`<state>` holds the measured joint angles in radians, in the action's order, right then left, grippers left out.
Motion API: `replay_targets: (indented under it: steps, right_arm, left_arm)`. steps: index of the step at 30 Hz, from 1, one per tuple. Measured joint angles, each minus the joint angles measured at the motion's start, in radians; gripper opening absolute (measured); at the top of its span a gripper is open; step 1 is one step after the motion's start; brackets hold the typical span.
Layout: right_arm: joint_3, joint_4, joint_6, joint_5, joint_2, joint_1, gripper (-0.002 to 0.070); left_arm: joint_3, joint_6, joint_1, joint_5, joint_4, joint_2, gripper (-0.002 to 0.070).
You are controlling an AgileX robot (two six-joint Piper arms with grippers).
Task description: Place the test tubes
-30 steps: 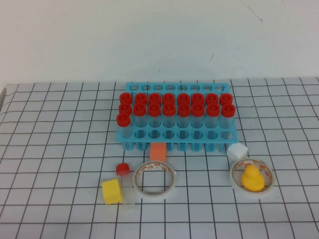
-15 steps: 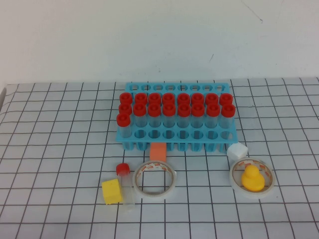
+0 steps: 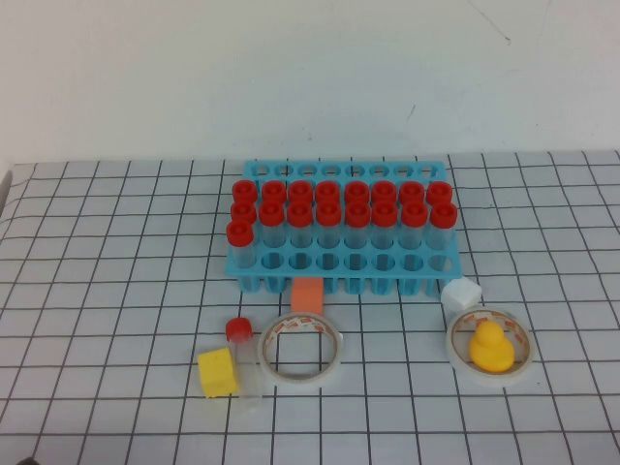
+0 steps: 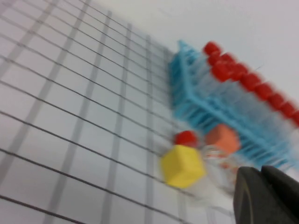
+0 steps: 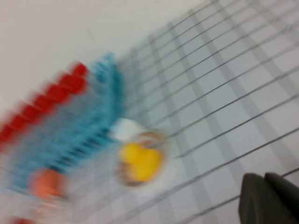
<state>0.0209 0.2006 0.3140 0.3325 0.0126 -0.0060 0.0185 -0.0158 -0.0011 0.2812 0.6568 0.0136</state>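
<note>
Nothing on the table is shifting between the earlier high views and this one; only a small dark speck is now showing at the lower left edge, possibly the left arm coming in. The blue rack (image 3: pixel 368 263) is standing mid-table, carrying two full rows of red-capped tubes (image 3: pixel 342 203) plus one at the left end of the third row, with its nearer holes sitting empty. One loose test tube (image 3: pixel 245 366) is lying flat nearer the robot, clear-bodied, red cap pointing toward the rack, between the yellow cube (image 3: pixel 217 372) and the tape roll (image 3: pixel 300 349). Judging by this, the job is nearing its end, with that tube waiting. The left gripper (image 4: pixel 261 175) is hanging clenched and empty on the cube's side; the right gripper (image 5: pixel 265 179) is hanging clenched and empty toward the yellow duck (image 3: pixel 490 347).
</note>
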Motion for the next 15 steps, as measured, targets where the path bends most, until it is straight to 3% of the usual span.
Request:
replay_targets:
  steps: [5, 15]
  right_arm:
    - [0.005, 0.338, 0.134, -0.010, 0.000, 0.000, -0.0001]
    - [0.005, 0.381, 0.055, -0.031, 0.000, 0.000, -0.0001]
  left_arm:
    - [0.000, -0.026, 0.000, -0.031, 0.185, 0.000, -0.0001]
    - [0.000, -0.045, 0.000, -0.239, 0.283, 0.000, -0.0001]
